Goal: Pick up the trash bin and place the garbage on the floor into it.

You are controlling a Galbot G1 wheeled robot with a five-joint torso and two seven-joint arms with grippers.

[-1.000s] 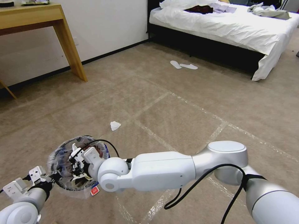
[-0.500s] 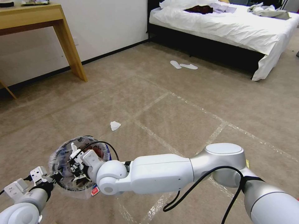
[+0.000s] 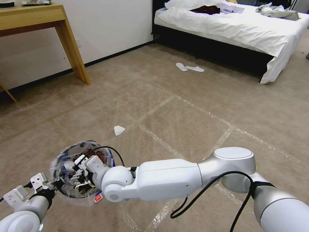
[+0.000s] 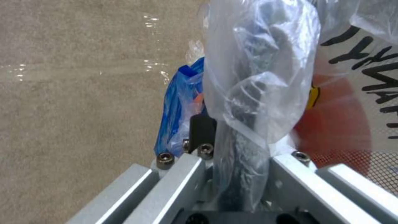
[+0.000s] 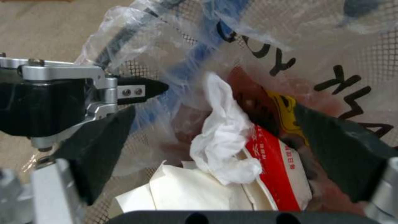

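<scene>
— Where is the trash bin [image 3: 69,167]?

— Held off the carpeted floor [image 3: 180,106] by my left gripper [image 3: 53,184], which is clamped on its rim through the crinkly clear liner [image 4: 257,77].

— And your other claw?

— My right gripper [image 3: 77,175] hangs over the bin's mouth, fingers [image 5: 99,146] spread wide and holding nothing. Directly below it lie a crumpled white tissue [image 5: 226,137] and a red-and-white wrapper [image 5: 275,168].

— Anything farther out?

— One white tissue scrap [image 3: 118,130] on the floor, well ahead of both grippers.
</scene>
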